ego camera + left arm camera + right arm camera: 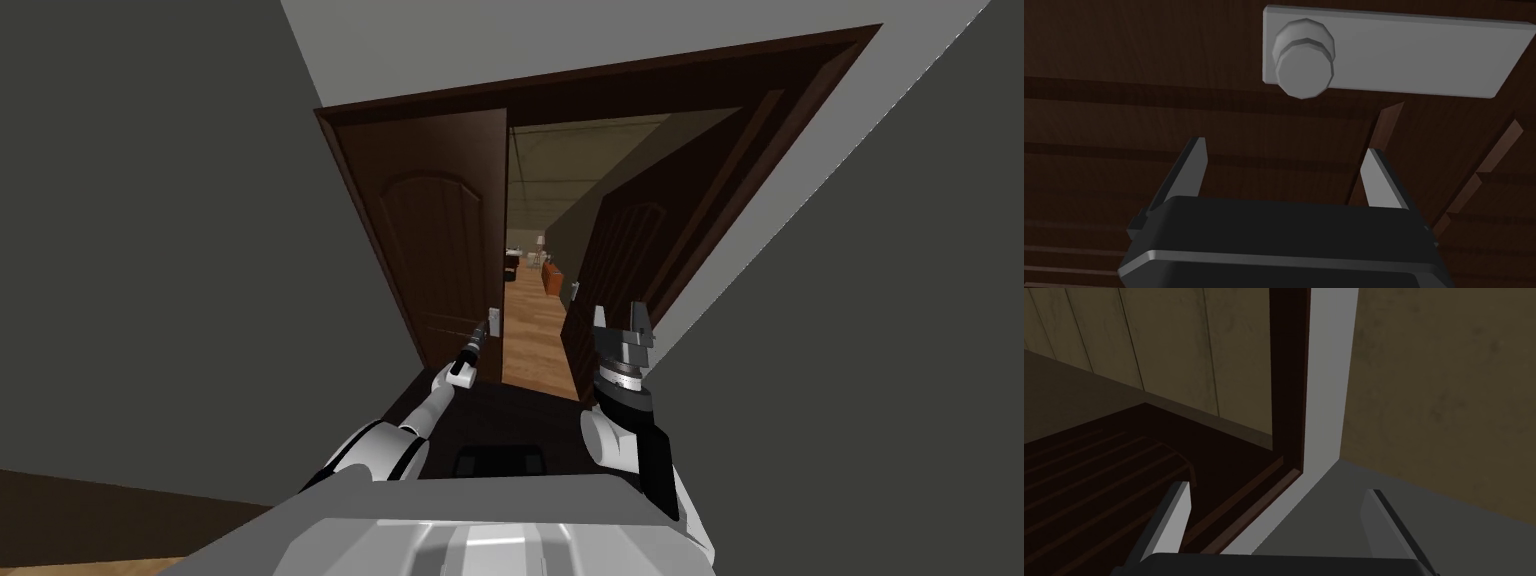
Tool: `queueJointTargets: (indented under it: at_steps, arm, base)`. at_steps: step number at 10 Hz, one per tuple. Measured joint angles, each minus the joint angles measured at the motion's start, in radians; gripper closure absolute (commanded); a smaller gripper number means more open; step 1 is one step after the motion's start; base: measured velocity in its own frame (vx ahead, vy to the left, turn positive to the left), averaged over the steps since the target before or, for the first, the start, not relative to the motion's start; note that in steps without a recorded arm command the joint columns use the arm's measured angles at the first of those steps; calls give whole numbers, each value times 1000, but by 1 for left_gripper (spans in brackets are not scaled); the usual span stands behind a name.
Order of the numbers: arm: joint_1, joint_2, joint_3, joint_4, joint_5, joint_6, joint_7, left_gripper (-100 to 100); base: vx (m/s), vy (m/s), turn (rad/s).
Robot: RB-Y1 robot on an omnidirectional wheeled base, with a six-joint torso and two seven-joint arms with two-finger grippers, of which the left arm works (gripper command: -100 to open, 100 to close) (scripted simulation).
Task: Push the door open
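Note:
A dark brown double door stands in front of me. Its left leaf (440,250) lies nearly in line with the frame, and its right leaf (640,270) is swung partly away from me. My left gripper (481,333) is up against the left leaf by its grey handle plate (494,322). In the left wrist view the gripper (1284,155) is open, close to the dark door face (1124,100), beside the grey plate (1414,55) and its round knob (1304,57). My right gripper (622,322) is open near the right leaf's hinge side. In its wrist view the gripper (1276,498) faces the dark door frame (1289,373).
Between the leaves a gap shows a hallway with a wooden floor (535,330) and an orange-brown cabinet (552,277) along its right side. Grey walls (150,250) flank the doorway on both sides.

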Motion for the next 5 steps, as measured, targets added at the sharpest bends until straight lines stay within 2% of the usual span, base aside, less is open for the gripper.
queueJointTargets:
  at_steps: [2, 5]
  arm:
    - [-3, 6, 4, 6, 1, -3, 0, -100]
    - [1, -2, 9, 4, 3, -3, -3, -100]
  base:
    - [196, -33, -23]
    - [209, -50, -21]
